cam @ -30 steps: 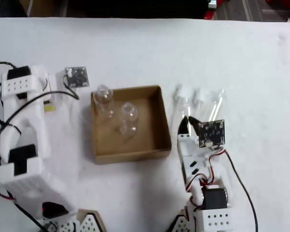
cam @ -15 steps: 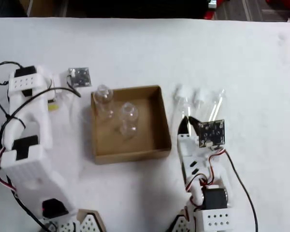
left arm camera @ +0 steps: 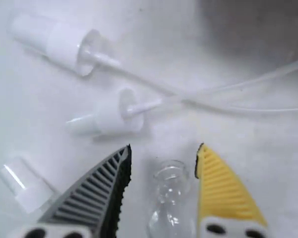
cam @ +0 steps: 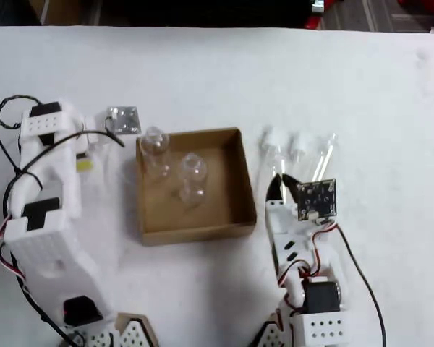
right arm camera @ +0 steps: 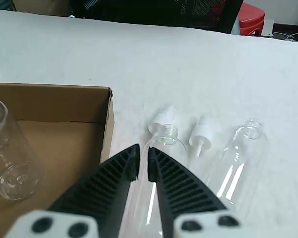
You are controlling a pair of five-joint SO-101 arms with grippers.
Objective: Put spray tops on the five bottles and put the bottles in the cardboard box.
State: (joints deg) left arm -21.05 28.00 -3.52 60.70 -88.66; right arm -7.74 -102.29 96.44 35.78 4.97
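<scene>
Left gripper (left arm camera: pixel 164 147) hangs low, jaws spread around a clear bottle (left arm camera: pixel 170 198); right gripper (right arm camera: pixel 143 148) rests beside the cardboard box (right arm camera: pixel 59 101), jaws closed.

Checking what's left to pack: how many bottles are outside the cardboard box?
3. Two bottles lie right of the cardboard box, ahead of the right end effector; one sits between the left end effector's open fingers. The left arm may hide more.

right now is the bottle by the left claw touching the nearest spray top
Apart: the left wrist view shows bare table between bottle and spray top.
</scene>
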